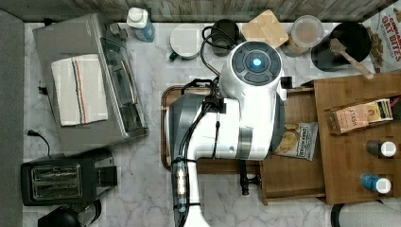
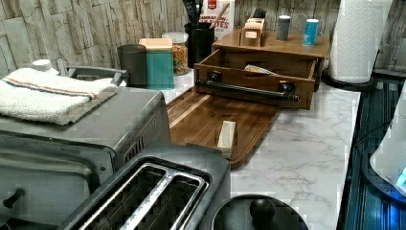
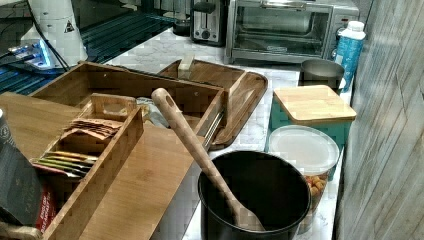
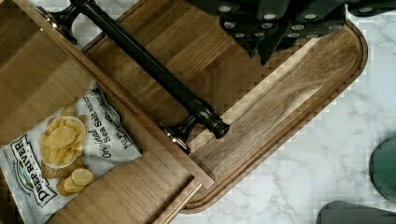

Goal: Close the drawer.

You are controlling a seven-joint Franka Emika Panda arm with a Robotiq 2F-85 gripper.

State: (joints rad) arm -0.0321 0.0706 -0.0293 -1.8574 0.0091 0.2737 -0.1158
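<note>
The drawer (image 1: 293,177) of light brown wood stands pulled out from under the cabinet top (image 1: 359,142), towards the top view's left. Its dark metal handle (image 4: 149,65) runs along the front, over the edge of a darker serving tray (image 4: 289,98). A chip bag (image 4: 60,154) lies inside the drawer (image 2: 253,72). My gripper (image 4: 263,49) hangs above the tray, apart from the handle, shut with nothing in it. In the top view the white arm (image 1: 250,109) covers it. The drawer (image 3: 125,82) also stands open in the right view.
A small wooden block (image 2: 226,136) stands on the tray (image 2: 210,117). A toaster oven (image 1: 87,80) and a toaster (image 1: 66,182) sit at the top view's left. Canisters, a black pot (image 3: 255,195) with a wooden spoon, and a tea-bag box (image 1: 359,116) line the back and the cabinet top.
</note>
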